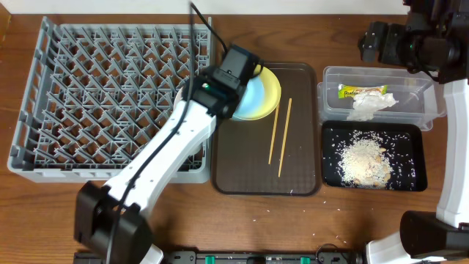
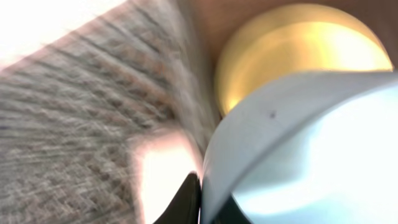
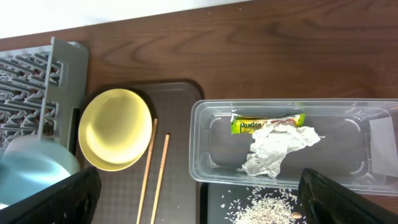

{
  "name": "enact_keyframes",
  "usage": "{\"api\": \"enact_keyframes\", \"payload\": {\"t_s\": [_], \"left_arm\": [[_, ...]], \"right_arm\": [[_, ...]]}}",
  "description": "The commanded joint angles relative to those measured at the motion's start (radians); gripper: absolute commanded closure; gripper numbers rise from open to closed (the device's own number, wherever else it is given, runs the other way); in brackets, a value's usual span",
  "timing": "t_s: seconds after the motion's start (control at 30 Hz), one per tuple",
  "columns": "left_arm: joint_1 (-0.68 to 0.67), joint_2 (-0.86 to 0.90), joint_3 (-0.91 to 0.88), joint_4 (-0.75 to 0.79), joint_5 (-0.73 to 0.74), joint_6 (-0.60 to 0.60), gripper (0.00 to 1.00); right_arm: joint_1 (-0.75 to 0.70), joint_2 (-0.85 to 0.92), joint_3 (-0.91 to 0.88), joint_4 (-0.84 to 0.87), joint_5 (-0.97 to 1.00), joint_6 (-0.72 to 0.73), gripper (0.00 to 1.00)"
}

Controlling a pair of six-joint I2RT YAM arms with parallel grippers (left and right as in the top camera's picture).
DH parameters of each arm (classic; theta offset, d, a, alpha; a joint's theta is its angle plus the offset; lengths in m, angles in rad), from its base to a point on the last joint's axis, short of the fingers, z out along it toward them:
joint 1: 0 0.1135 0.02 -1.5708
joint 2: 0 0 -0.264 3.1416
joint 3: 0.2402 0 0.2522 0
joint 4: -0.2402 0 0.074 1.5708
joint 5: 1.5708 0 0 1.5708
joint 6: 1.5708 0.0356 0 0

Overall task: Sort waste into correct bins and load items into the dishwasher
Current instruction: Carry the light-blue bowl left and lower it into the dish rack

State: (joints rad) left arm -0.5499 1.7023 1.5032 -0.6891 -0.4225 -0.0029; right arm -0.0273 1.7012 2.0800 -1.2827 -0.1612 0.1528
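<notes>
one grey dish rack [image 1: 110, 95] on the left, one brown tray [image 1: 300, 169] in the middle. the left gripper [image 2: 205, 208] is pinching the rim of the single light blue bowl [image 1: 253, 99], a finger on each side of the wall. the bowl sits over the tray's far left corner, overlapping the one yellow plate [image 1: 272, 84] and just beside the rack. the wrist view is blurred, so i can't tell whether it is lifted clear.

two chopsticks [image 1: 284, 138] lie side by side on the tray, right of the plate.

the right gripper [image 3: 196, 186] hangs over the far right, fingers spread wide, holding nothing.

the clear tub [image 1: 414, 103] holds one snack wrapper [image 3: 267, 122], which seems to read "pandan", and one crumpled napkin [image 3: 277, 149] touching it. nearer, one black tray [image 1: 414, 136] carries a heap of rice [image 1: 363, 161] with stray grains around.
</notes>
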Motion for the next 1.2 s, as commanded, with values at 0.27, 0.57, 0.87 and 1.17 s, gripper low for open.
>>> {"api": "enact_keyframes", "payload": {"t_s": [0.27, 0.57, 0.87, 1.17], "left_arm": [[0.166, 0.093, 0.012, 0.437, -0.643, 0.153, 0.93], [0.240, 0.248, 0.012, 0.600, -0.668, 0.209, 0.92], [0.242, 0.393, 0.011, 0.706, -0.776, 0.272, 0.93], [0.225, 0.396, 0.004, 0.690, -0.779, 0.272, 0.93]], "right_arm": [[0.008, 0.002, -0.003, -0.001, -0.003, 0.011, 0.01], [0.008, 0.002, -0.003, -0.001, -0.004, 0.011, 0.01], [0.008, 0.002, -0.003, -0.001, -0.004, 0.011, 0.01], [0.008, 0.002, -0.003, -0.001, -0.004, 0.011, 0.01]]}}
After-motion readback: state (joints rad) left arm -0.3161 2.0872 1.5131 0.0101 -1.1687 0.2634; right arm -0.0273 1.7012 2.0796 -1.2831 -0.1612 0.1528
